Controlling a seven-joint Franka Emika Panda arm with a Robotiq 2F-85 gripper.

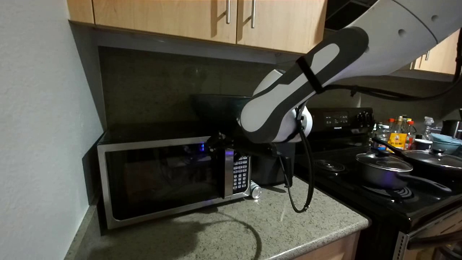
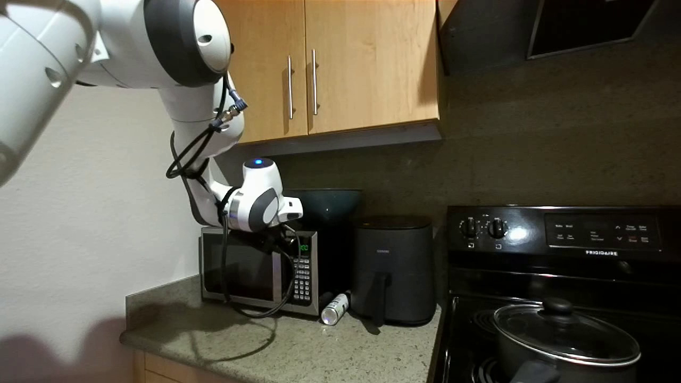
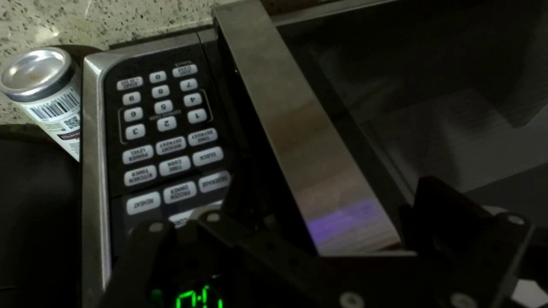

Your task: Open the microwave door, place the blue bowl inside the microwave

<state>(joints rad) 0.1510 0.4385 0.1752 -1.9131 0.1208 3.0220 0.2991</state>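
In both exterior views the steel microwave (image 1: pixel 241 177) stands on the counter, its dark-glass microwave door (image 1: pixel 158 180) closed. A dark blue bowl (image 2: pixel 331 205) rests on top of it, partly hidden behind the arm in an exterior view. My gripper (image 3: pixel 332 190) is at the upper end of the flat steel door handle (image 3: pixel 295 124). Its black fingers (image 3: pixel 443 205) stand open on either side of that handle, with visible space beside it. The left finger is hard to make out against the dark panel. Nothing is held.
Beside the microwave lies a can (image 2: pixel 335 309), with a black air fryer (image 2: pixel 393 271) next to it. Farther along is the stove with a lidded pot (image 2: pixel 566 340). Wooden cabinets (image 2: pixel 367 64) hang above, and a white wall (image 1: pixel 39 126) bounds the microwave's far side.
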